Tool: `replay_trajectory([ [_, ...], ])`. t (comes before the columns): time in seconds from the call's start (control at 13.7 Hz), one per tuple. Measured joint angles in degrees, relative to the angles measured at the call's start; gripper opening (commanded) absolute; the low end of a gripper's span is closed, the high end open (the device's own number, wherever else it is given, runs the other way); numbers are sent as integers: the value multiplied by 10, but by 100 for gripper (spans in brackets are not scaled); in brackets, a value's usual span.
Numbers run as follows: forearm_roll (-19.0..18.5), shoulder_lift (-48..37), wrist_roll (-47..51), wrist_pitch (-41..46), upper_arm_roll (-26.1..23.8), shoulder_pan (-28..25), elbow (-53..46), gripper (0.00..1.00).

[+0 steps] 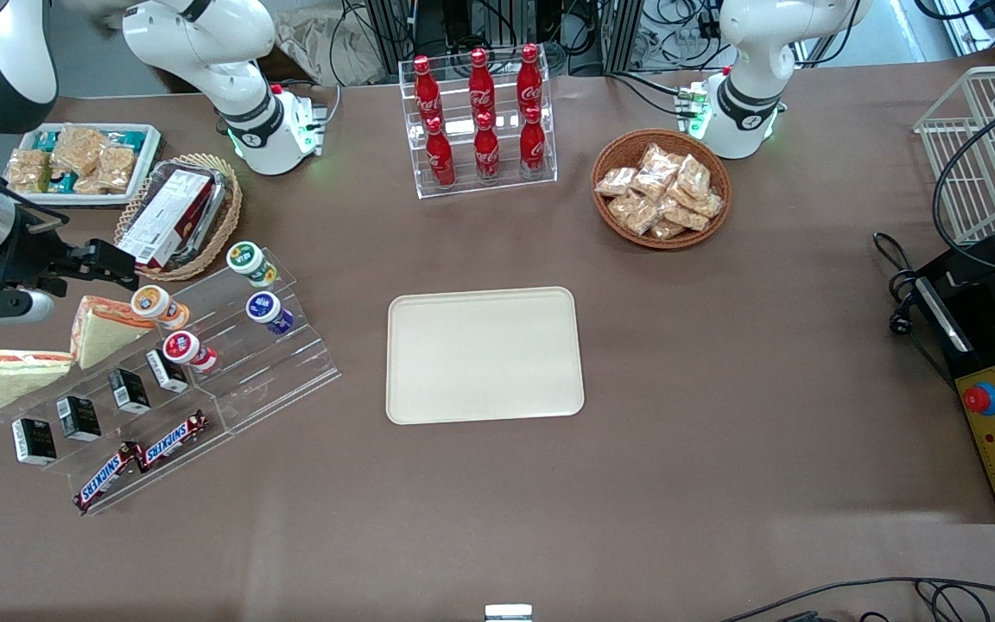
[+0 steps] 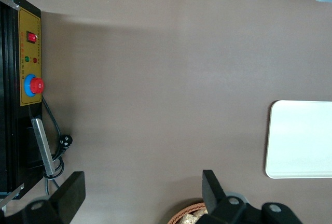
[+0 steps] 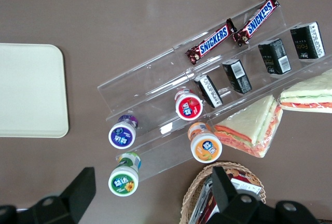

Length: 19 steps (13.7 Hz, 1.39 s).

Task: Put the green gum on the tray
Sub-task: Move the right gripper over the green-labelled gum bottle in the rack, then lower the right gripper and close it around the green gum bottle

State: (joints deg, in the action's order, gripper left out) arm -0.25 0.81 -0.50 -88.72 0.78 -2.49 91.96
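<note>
1. Front view: the small round green gum bottle point(image 1: 251, 263) with its white-rimmed green lid sits on the top step of a clear acrylic stepped display rack point(image 1: 204, 380), toward the working arm's end of the table. A blue-lidded bottle point(image 1: 269, 311) stands on the step below it, nearer the front camera, with a red-lidded bottle point(image 1: 186, 349) alongside and an orange-lidded bottle on the top step. The large flat cream-beige tray point(image 1: 484, 355) lies bare at mid-table, well apart from the rack. The right arm's black gripper point(image 1: 122, 266) hangs just beside an oval wicker basket of boxes point(image 1: 180, 215), near the rack's top step and holding nothing.

2. Right wrist view: the gripper's two black fingers point(image 3: 80, 190) stand wide apart with nothing between them. The green gum point(image 3: 123, 179) lies in the gap between them, untouched. The blue-lidded bottle point(image 3: 122, 133) and the red-lidded one point(image 3: 188, 106) show on lower steps, with two Snickers bars point(image 3: 233, 28) on the lowest and wrapped sandwiches point(image 3: 254, 125) beside the rack. A corner of the tray point(image 3: 31, 90) is visible.

3. Left wrist view: an edge of the tray point(image 2: 301, 138) and a black control box with a red button point(image 2: 23, 79) show.
</note>
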Motion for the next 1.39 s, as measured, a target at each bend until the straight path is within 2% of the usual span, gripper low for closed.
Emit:
replay_trajectory([
  [0.44, 0, -79, 43, -19, -1, -32, 106, 100],
  [0.95, 0, -181, 81, -215, -3, -56, 362, 100],
  [1.09, 0, -192, 105, -246, -5, -75, 403, 100],
  [1.39, 0, -201, 110, -305, -5, -79, 461, 100],
])
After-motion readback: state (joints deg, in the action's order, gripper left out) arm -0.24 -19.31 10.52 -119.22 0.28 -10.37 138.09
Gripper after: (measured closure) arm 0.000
